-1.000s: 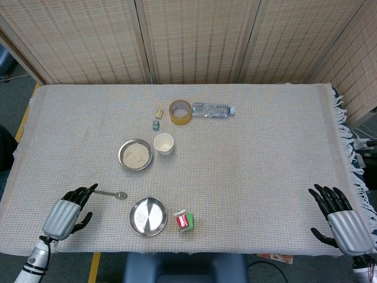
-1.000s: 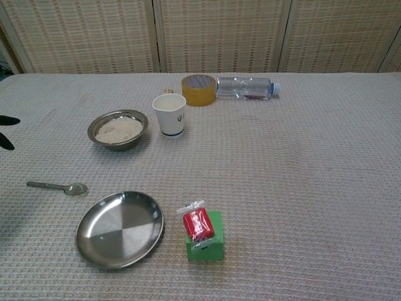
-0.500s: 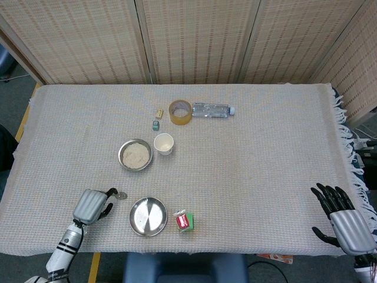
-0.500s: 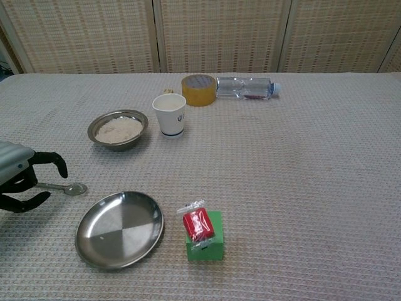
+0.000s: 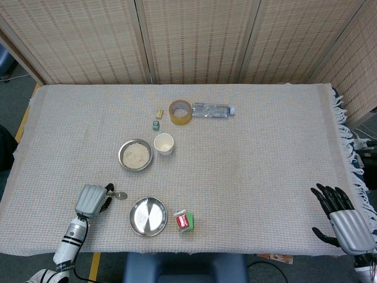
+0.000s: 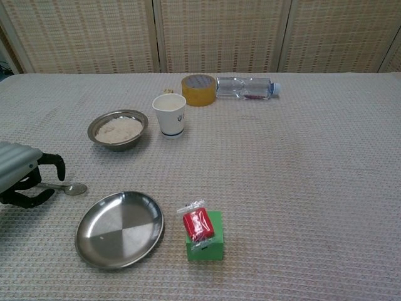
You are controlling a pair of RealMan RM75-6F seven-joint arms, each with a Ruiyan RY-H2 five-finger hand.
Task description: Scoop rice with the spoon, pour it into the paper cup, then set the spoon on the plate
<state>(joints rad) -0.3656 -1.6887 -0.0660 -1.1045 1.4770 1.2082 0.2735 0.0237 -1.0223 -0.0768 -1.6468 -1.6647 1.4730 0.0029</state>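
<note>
Fingers (image 6: 53, 164) of left hand (image 5: 91, 199) curled over spoon (image 6: 67, 187) handle at plate's (image 6: 119, 228) 10 o'clock, grasp unconfirmed, readying the scoop.

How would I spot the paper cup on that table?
Find the yellow tape roll beside the lying water bottle at the table's far side. Just nearer stands the paper cup, right of the rice bowl: the only upright white thing.
</note>
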